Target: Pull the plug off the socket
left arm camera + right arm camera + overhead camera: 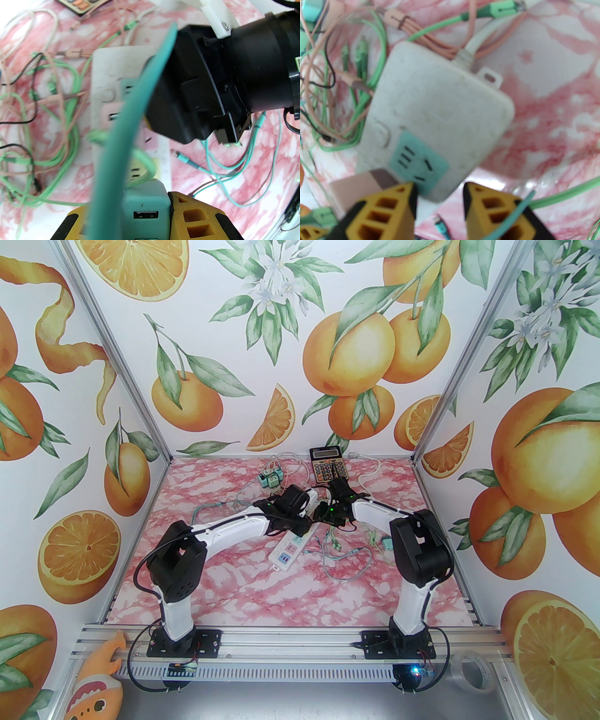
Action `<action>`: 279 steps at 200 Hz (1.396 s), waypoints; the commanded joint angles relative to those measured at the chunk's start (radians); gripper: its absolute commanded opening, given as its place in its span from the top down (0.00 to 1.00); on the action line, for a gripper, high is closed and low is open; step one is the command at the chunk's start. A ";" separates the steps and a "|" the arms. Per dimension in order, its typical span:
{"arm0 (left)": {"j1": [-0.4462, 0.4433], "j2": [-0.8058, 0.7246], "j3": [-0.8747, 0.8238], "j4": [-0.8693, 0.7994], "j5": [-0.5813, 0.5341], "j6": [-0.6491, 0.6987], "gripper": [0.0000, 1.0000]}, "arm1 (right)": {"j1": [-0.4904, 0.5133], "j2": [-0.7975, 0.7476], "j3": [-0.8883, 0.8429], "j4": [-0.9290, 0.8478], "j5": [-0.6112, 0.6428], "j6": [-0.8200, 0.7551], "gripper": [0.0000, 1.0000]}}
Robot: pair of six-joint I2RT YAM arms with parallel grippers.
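Boxy teal plug point(145, 198), scuffed rounded white power strip point(440, 105)

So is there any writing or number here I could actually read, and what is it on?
Nothing here reads clearly.
Calculator: print above the display and on the keys, too small.
Power strip: any marks on its coloured panels, too small or blurred.
White sticker on the black arm: blurred.

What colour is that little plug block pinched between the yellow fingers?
The plug block is pale teal, clearest in the left wrist view.

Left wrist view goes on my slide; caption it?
Left gripper clamps the teal charger at the white power strip, cables strewn around.
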 commanded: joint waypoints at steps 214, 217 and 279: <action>-0.138 -0.061 0.277 -0.092 0.006 0.116 0.93 | -0.209 -0.513 -0.205 -0.054 0.220 0.037 0.41; -0.142 -0.051 0.284 -0.090 0.005 0.115 0.93 | -0.211 -0.513 -0.207 -0.058 0.211 0.029 0.40; -0.165 0.128 0.468 -0.091 0.054 0.102 0.93 | -0.250 -0.634 -0.334 -0.172 0.264 0.018 0.34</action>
